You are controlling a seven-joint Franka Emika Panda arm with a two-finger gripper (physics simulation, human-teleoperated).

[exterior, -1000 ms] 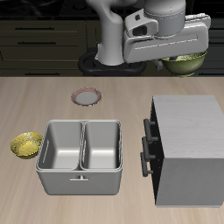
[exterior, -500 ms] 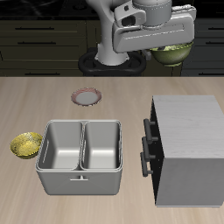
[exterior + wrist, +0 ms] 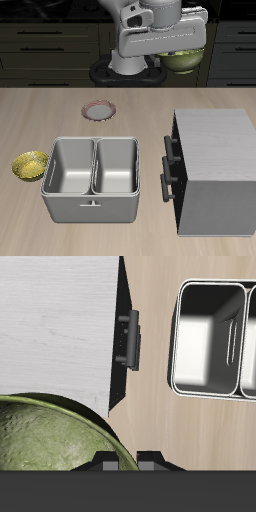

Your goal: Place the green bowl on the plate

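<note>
The green bowl (image 3: pixel 183 60) hangs high above the back of the table, held under my gripper (image 3: pixel 178 52), which is shut on its rim. In the wrist view the green bowl (image 3: pixel 50 441) fills the space right by my gripper (image 3: pixel 124 461), showing its mottled inside and light rim. The plate (image 3: pixel 98 110), small and round with a pinkish-brown rim, lies flat on the table farther toward the back, well below and to the side of the bowl. It does not show in the wrist view.
A grey cabinet with dark drawer handles (image 3: pixel 215 170) stands under the bowl's side of the table. A metal two-compartment bin (image 3: pixel 92 178) sits near the front. A smaller yellow bowl (image 3: pixel 30 165) lies beside the bin.
The arm has carried the green bowl sideways toward the plate's side and slightly higher, away from above the cabinet. Nothing on the table has moved.
</note>
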